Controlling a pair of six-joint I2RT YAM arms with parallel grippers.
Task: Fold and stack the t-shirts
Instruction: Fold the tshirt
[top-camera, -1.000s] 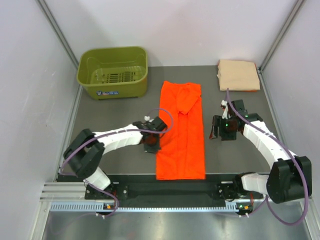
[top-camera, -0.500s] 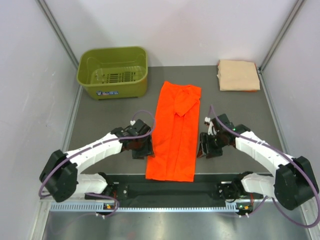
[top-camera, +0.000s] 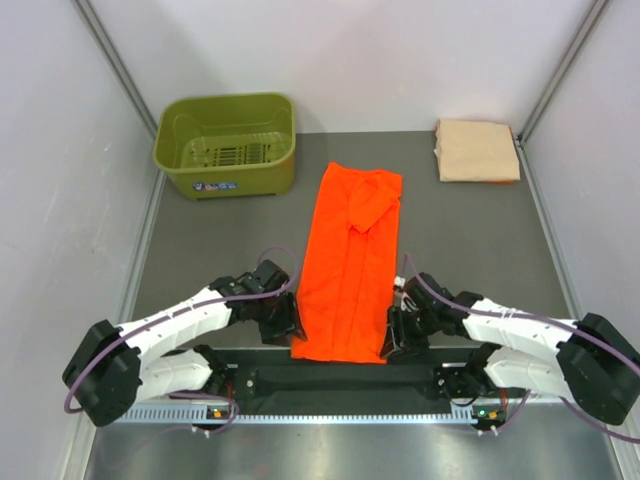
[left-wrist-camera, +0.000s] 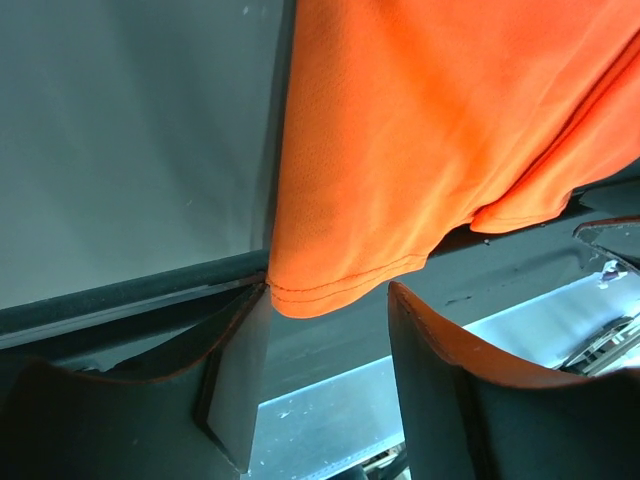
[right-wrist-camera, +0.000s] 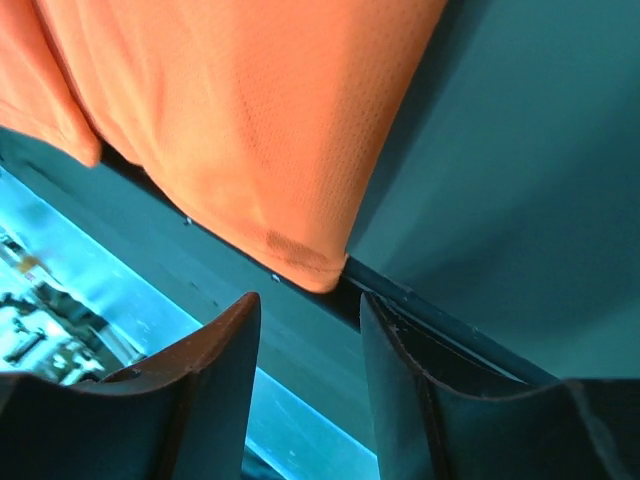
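Left fingers and right fingers gape half open, empty, at the 7 and 5 o'clock corners of the limp orange shirt, likely its best holds.

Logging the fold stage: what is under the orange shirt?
The orange shirt lies on the dark table; its near hem overhangs the edge. Anything beneath its middle is covered.

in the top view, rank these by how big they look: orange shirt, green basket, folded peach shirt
1. orange shirt, laid out long
2. green basket, close behind; those two are hard to separate firmly
3. folded peach shirt, clearly smallest
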